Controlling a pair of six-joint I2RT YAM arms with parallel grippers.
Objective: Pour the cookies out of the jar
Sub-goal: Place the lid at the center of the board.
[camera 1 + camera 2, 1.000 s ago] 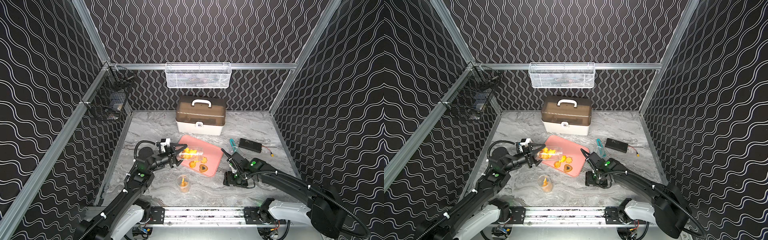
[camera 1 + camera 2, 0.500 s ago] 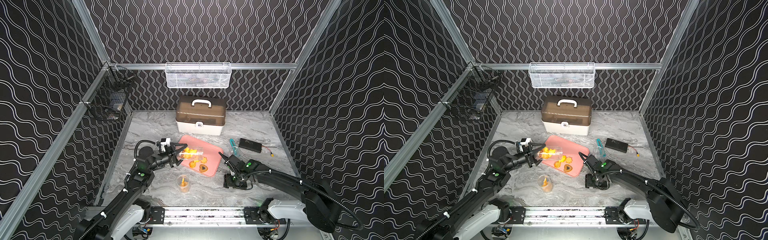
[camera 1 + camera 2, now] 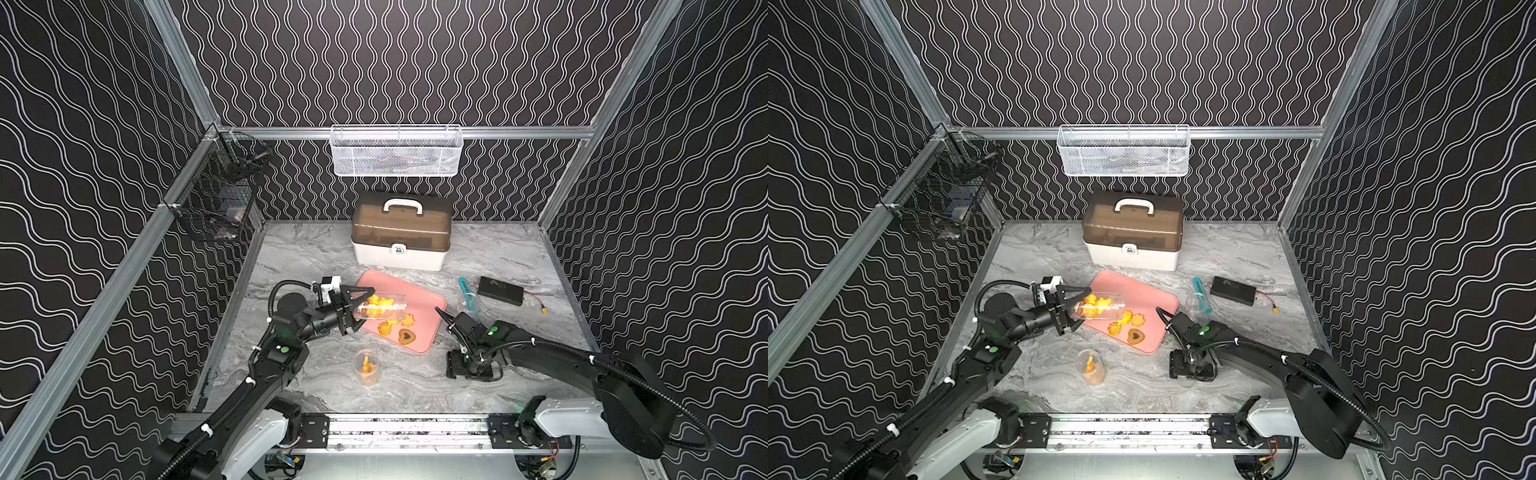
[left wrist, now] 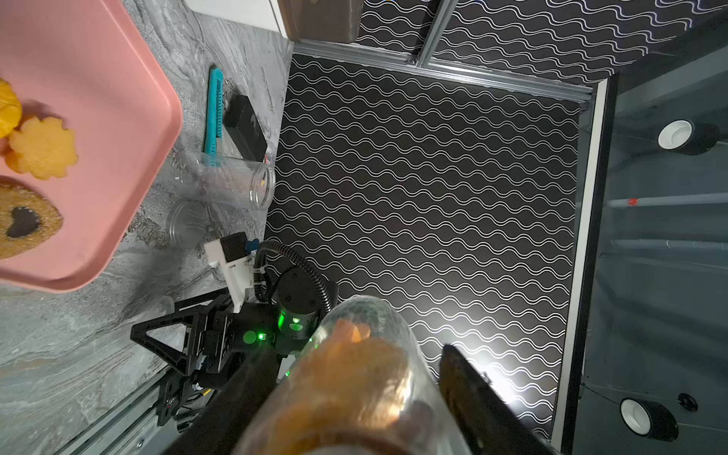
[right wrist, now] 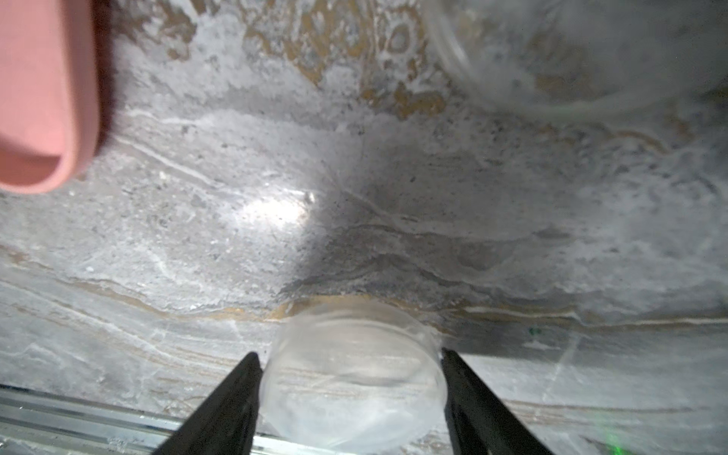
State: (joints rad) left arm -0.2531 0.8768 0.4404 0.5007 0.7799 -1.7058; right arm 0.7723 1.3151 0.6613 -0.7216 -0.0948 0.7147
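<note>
The grey marble table (image 3: 316, 257) fills the floor of the booth. At its back stands a storage box (image 3: 401, 232) with a brown lid and white base, and a white wire basket (image 3: 397, 151) hangs on the wall above it. A pink tray (image 3: 417, 296) lies in front of the box, near the middle of the table.

The left gripper (image 3: 362, 309) reaches over the tray's near-left edge, its jaws set wide around the base end of a clear jar (image 3: 388, 307). The jar lies almost level, with its mouth out over the tray. The right gripper (image 5: 350, 358) points down at the table just off the tray's right corner, with a clear round lid (image 5: 354, 378) between its jaws. Whether they press on it or only flank it I cannot tell.

A small clear cup (image 3: 366, 368) holding orange bits stands on the table in front of the tray.

Most cookies (image 3: 376, 305) sit inside the jar. A few more (a swirl, a flower, a brown heart (image 3: 406, 336)) lie on the tray just below its mouth.
</note>
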